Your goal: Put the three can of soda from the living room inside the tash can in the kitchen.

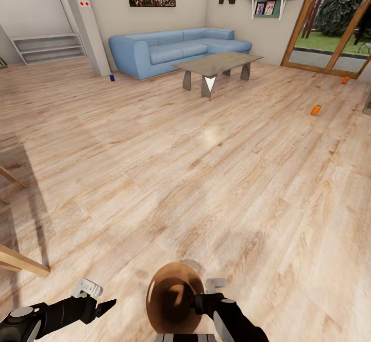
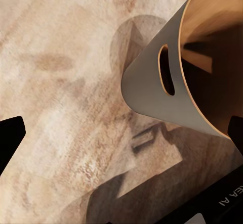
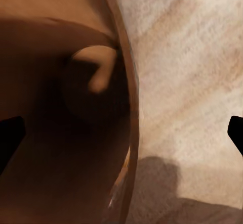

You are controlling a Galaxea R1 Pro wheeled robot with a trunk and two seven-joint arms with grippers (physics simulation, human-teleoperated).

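Living room: wood floor, one blue sofa upper centre, one low table before it. One tash can bottom centre, right gripper open around its rim; looks rigid, light, best held by the rim or slot handle. Left gripper spread, empty, lower left. Three cans on floor: blue can upper left, two orange cans upper right; likely light, smooth, dentable; grip mid-body.

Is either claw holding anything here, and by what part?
No, the right claw is open around the trash can's rim; the left claw is empty.
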